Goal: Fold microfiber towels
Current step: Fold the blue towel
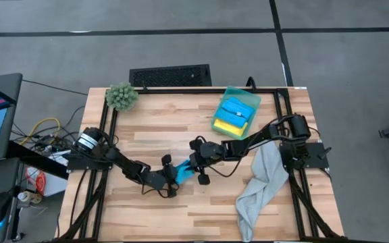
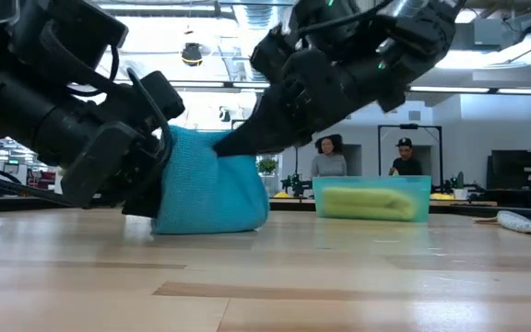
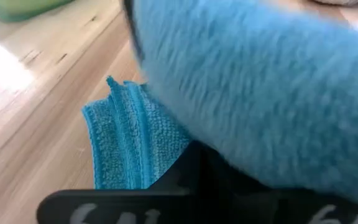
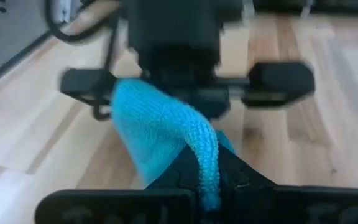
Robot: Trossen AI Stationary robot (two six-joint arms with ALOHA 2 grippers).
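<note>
Both grippers meet at mid-table on one blue towel [image 1: 182,172]. The left gripper [image 1: 171,177] is pressed together on its near end; the right gripper [image 1: 193,166] pinches the opposite edge, a fold of cloth running between its fingers. The towel hangs bunched between them, its lower part touching the wooden table [image 1: 161,138].

No text, label, brand or number can be read anywhere here.
</note>
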